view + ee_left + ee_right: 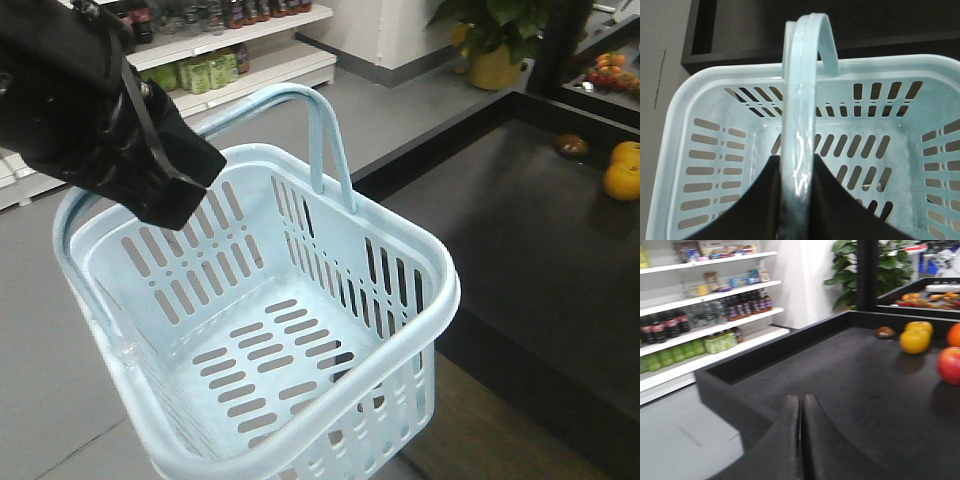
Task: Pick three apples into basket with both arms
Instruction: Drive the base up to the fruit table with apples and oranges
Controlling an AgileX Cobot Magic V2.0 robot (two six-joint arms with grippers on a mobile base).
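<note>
While left hand (796,165) pinches basket (880,65) handle, right hand (801,405) pressed together, one apple (950,365) cut off.

The exterior front-facing camera looks steeply down from close above the basket (445,290). The left arm (90,110) crosses its upper left corner, the desk (520,260) lies to the right, and shop shelves (240,40) run along the top. The left wrist camera sits just over the basket's handle (800,100), facing down past the left fingers (752,210) into the same basket, with the desk's edge beyond. The right wrist camera rides low at the desk's corner and faces nearly level across it past the right fingers (787,440). With the front view it shares the desk, shelves, potted plant (850,270) and yellow fruits (915,337).
</note>
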